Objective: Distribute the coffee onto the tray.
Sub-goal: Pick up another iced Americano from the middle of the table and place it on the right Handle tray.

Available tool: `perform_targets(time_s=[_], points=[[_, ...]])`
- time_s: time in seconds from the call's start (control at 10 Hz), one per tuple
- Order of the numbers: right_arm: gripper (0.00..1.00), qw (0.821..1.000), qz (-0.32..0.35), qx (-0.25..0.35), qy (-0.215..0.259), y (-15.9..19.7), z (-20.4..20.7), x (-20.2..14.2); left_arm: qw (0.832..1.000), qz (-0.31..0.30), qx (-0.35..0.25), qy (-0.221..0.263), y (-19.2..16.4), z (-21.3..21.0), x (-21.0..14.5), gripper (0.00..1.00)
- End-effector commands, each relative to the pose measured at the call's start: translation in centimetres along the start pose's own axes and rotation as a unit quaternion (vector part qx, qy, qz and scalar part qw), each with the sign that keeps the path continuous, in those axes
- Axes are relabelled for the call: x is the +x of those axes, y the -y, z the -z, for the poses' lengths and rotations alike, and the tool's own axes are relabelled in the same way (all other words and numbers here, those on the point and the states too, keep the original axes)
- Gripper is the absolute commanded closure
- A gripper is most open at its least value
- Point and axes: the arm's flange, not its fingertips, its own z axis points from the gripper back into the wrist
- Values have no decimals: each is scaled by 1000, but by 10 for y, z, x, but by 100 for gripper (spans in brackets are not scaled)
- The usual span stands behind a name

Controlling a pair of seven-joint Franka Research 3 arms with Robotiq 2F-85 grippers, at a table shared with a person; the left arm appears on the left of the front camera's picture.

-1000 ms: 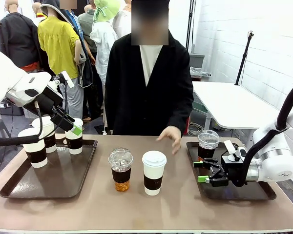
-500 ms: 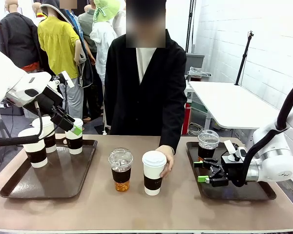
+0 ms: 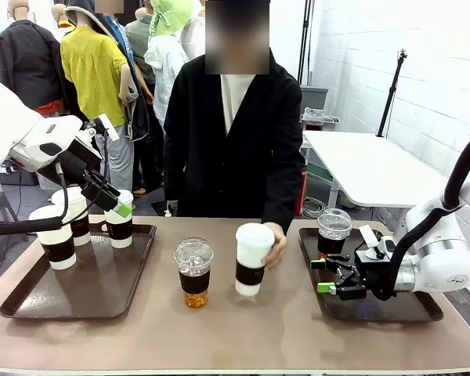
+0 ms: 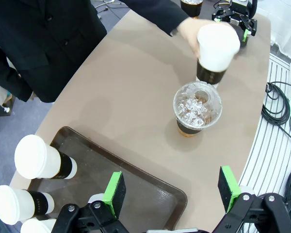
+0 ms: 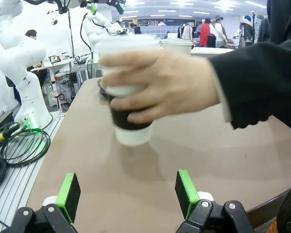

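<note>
The left gripper is held in the air over the left tray. In the left wrist view its green pads are spread wide apart, and nothing is held between them. Three white paper cups with brown bands are stood on this tray: one at the near left, one behind it, and one at the far edge.

The right gripper is held low over the right tray and is pointed at the middle of the table. Its jaws are wide open too, and they are empty. One clear cup with a dome lid is stood on the far part of this tray, just behind the gripper.

Two cups are seen between the trays. A second clear cup — ice on top, brown drink below — is stood on the bare table. Just beside it, a fourth white cup is gripped by the person's hand and is tipped a little. In the right wrist view the fingers are wrapped around its upper half, in front of the open gripper. Its bottom is off the table.
</note>
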Motion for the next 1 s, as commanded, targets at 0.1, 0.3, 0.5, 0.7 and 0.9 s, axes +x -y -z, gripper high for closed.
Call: perform_targets(time_s=[0.1, 0.3, 0.5, 0.7, 0.9], points=[[0, 1000, -1, 1, 0, 0, 1, 1, 1000, 3, -5, 2, -2, -1, -1, 0], [0, 1000, -1, 1, 0, 0, 1, 1, 1000, 3, -5, 2, -2, -1, -1, 0], [0, 1000, -1, 1, 0, 0, 1, 1, 1000, 3, -5, 2, -2, -1, -1, 0], [0, 1000, -1, 1, 0, 0, 1, 1, 1000, 3, -5, 2, -2, -1, -1, 0], [0, 1000, 0, 0, 0, 0, 0, 0, 1000, 3, -5, 2, -2, -1, -1, 0]])
